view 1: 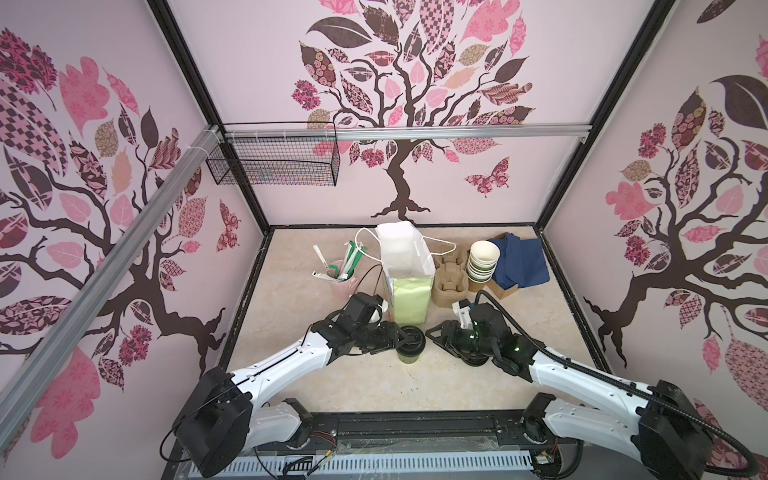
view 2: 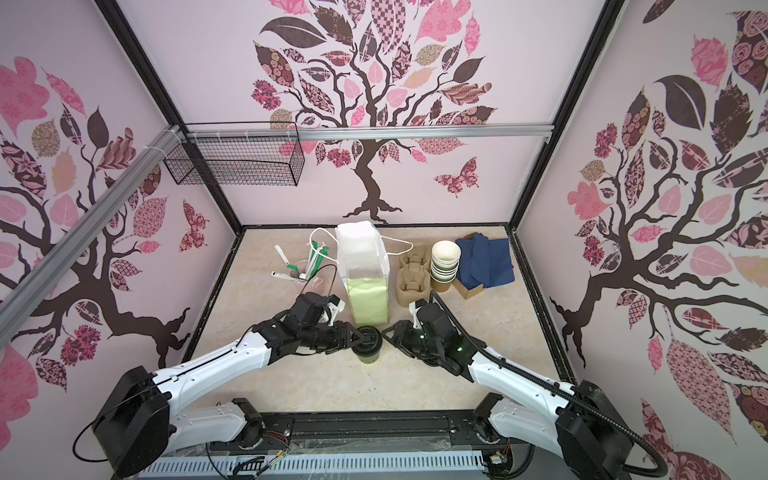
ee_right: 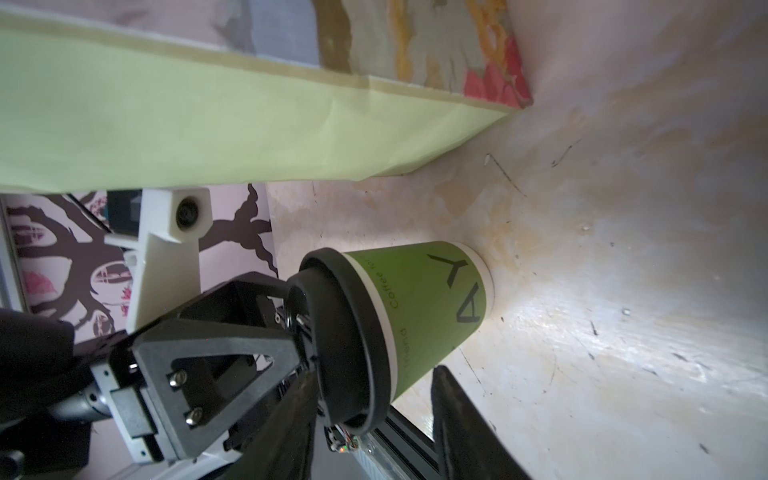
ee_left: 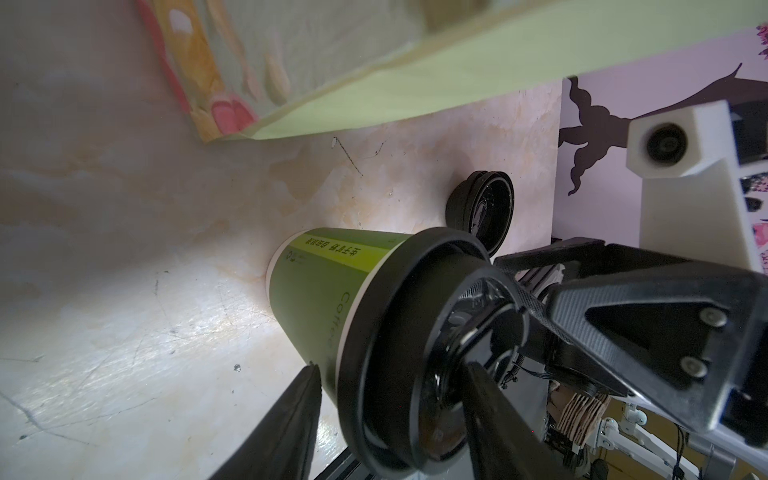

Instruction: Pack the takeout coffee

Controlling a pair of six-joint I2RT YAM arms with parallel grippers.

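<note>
The takeout coffee (view 1: 409, 356) (view 2: 365, 356), a short green paper cup with a black lid, stands upright on the table just in front of the tall paper bag (view 1: 410, 301) (view 2: 368, 300). My left gripper (view 1: 405, 338) (ee_left: 392, 368) reaches it from the left, turned on its side. One of its fingers lies over the lid top and the other beside the cup wall (ee_left: 324, 286) below the rim, jaws apart. My right gripper (view 1: 429, 332) (ee_right: 374, 372) comes from the right and is still just short of the lid, a strip of table showing beside the cup (ee_right: 432, 299).
A loose black lid (ee_left: 482, 212) lies on the table to the right of the cup. At the back stand a pink cup of straws (view 1: 343, 280), a cardboard cup carrier (view 1: 446, 278), a stack of lidless cups (view 1: 482, 262) and blue napkins (view 1: 521, 259). A wire basket (view 1: 274, 160) hangs on the rail.
</note>
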